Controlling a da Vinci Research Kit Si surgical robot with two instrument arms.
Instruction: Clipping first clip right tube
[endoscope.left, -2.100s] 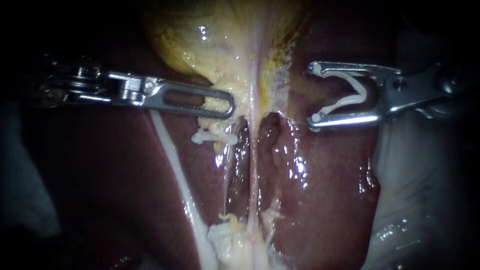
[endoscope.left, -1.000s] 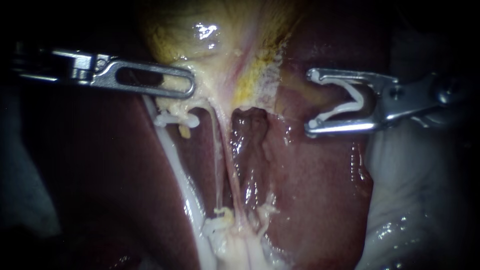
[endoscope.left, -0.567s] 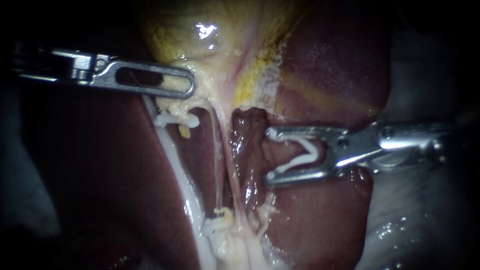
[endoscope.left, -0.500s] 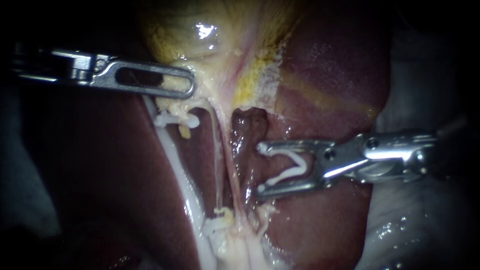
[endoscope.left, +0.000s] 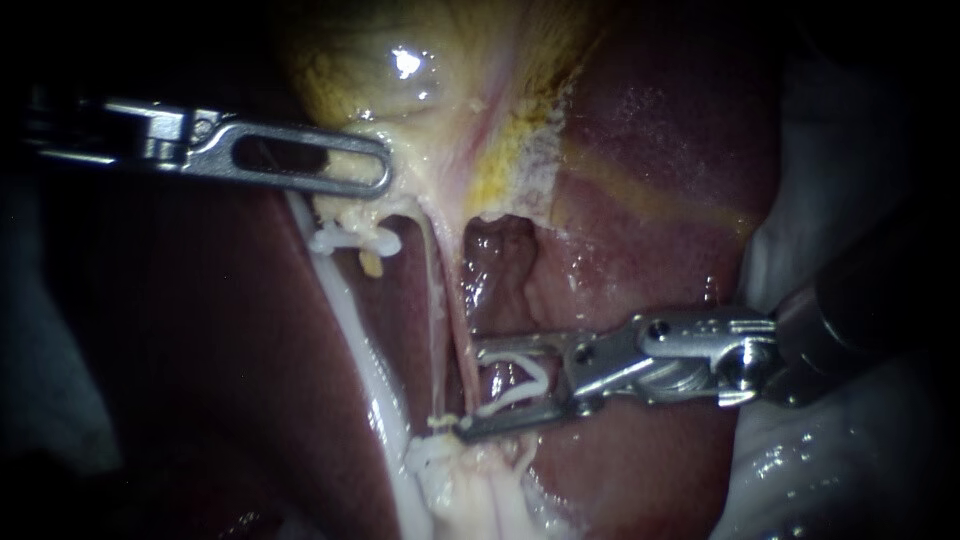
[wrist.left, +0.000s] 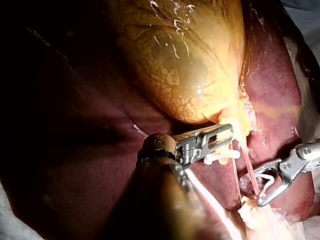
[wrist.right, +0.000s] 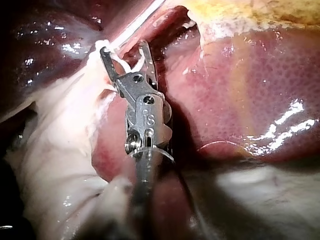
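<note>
Liver (endoscope.left: 640, 250) behind: claw of my left instrument (endoscope.left: 370, 172) grasps gallbladder (endoscope.left: 400, 90) for tension, letting my right instrument (endoscope.left: 468, 388), claw holding its clip (endoscope.left: 520, 385), straddle the right tube (endoscope.left: 452, 320).

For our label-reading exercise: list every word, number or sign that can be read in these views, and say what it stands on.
Right instrument: one small stamped mark on its metal body, too small to read reliably.
Left instrument: nothing readable.
Liver, gallbladder, held clip: no text.
</note>
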